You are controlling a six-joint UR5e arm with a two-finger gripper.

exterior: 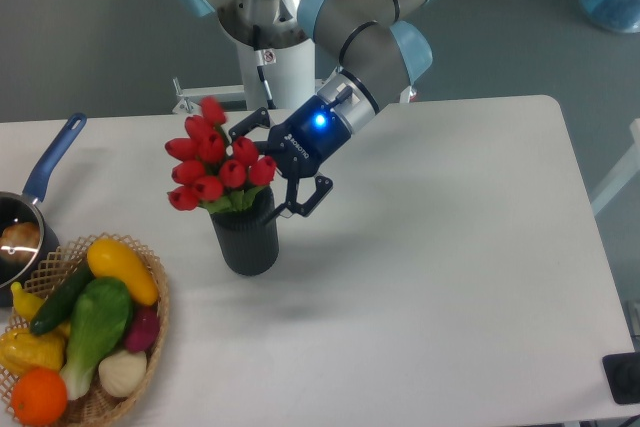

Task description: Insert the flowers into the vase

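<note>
The red tulip flowers (pixel 212 164) stand with their green stems down in the mouth of the black ribbed vase (pixel 245 237), left of the table's middle. The buds lean up and to the left above the rim. My gripper (pixel 272 164) hovers just right of the bunch, above the vase's rim, with its fingers spread open. One finger (pixel 311 196) points down to the right of the vase, the other sits behind the buds. Nothing is held between them.
A wicker basket (pixel 150 332) of vegetables and fruit sits at the front left corner. Behind it a blue-handled saucepan (pixel 45 169) rests at the left edge. A dark object (pixel 623 377) lies at the front right corner.
</note>
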